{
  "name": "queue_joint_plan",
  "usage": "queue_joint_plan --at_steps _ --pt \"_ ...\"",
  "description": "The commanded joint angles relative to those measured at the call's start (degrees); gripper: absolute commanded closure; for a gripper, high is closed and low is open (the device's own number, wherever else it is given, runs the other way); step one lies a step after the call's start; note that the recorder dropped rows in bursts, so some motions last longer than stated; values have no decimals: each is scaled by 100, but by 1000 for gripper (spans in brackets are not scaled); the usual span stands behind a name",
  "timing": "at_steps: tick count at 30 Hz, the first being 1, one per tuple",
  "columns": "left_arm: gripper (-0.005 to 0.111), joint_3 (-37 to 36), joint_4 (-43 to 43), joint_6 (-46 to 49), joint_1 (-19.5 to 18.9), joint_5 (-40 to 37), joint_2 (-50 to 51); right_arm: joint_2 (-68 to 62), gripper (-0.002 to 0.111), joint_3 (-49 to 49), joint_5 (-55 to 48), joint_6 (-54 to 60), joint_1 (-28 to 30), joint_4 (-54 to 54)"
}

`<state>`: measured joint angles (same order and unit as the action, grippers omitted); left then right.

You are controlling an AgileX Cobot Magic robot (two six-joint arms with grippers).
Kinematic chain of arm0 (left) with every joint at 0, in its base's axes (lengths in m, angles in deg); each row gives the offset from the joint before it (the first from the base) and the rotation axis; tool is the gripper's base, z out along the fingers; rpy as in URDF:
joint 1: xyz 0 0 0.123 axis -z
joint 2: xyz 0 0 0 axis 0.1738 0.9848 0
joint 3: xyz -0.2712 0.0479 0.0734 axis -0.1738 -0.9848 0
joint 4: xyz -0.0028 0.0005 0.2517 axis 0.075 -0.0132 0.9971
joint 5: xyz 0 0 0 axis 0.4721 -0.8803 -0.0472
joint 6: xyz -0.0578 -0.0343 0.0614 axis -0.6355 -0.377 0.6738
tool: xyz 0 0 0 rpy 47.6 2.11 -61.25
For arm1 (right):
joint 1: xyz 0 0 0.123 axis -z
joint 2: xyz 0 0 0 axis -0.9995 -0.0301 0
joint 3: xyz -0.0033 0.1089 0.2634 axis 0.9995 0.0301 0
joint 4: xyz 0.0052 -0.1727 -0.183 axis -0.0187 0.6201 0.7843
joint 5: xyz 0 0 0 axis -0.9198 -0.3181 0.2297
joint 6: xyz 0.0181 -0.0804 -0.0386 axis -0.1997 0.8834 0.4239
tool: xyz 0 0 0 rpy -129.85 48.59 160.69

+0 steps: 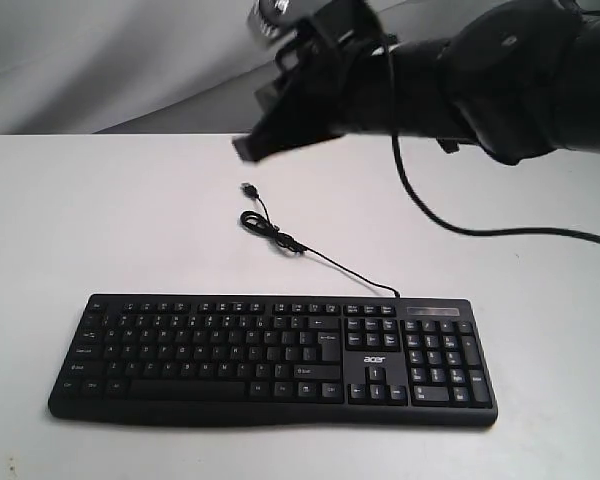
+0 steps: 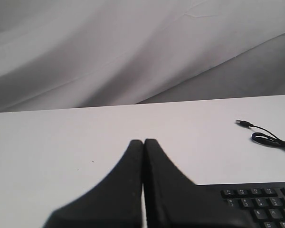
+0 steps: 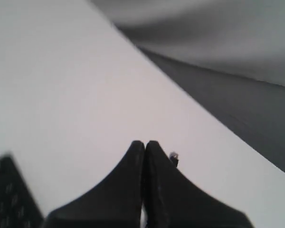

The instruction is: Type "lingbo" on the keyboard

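Exterior view: keyboard (image 1: 270,360) reads "acer" (white letters).

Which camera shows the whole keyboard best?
The exterior view: the whole keyboard shows, with its cable. The left wrist view catches only one corner of keys beside the left gripper; the right wrist view only a blurred corner.

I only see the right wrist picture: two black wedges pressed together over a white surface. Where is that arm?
Observer: The right gripper hangs in the air beyond the keyboard, touching no key.
Operator: Is the keyboard plugged in?
Observer: No; its cable ends in a loose plug lying on the table.
Operator: And the other arm?
Observer: The left gripper has its jaws shut too, near the keyboard's corner.
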<state>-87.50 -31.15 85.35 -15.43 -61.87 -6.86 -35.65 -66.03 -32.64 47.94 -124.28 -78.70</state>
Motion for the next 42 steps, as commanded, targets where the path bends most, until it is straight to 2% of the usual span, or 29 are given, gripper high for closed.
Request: queue_joint_plan --at_steps 1,4,10,12,15,19,22,25,31,35,42 --pt "106 -28 1 -12 31 35 -28 311 108 15 2098 -829 9 -2240" --pt "106 -28 1 -12 31 35 -28 672 108 157 1996 -788 19 -2019" --pt "106 -28 1 -12 31 35 -28 2085 108 823 727 -788 52 195" --pt "106 -28 1 -12 31 35 -28 2637 108 1051 308 -964 297 519" --pt "106 -28 1 -12 31 35 -28 3538 108 1497 -118 -1630 1042 519" --pt "106 -28 1 -12 31 35 -28 4881 108 2324 -209 -2847 2463 519" --pt "106 -28 1 -12 31 35 -28 5907 108 2921 -405 -3114 3308 544" --pt "106 -28 1 -12 31 35 -28 6845 108 3444 -731 -3179 3828 707" --pt "106 -28 1 -12 31 35 -28 8184 108 4077 -857 -3194 3902 792" --pt "106 -28 1 -12 31 35 -28 8713 108 4065 -838 -4008 3902 1019" --pt "106 -28 1 -12 31 35 -28 9038 108 4065 -2616 -5535 3902 3461"
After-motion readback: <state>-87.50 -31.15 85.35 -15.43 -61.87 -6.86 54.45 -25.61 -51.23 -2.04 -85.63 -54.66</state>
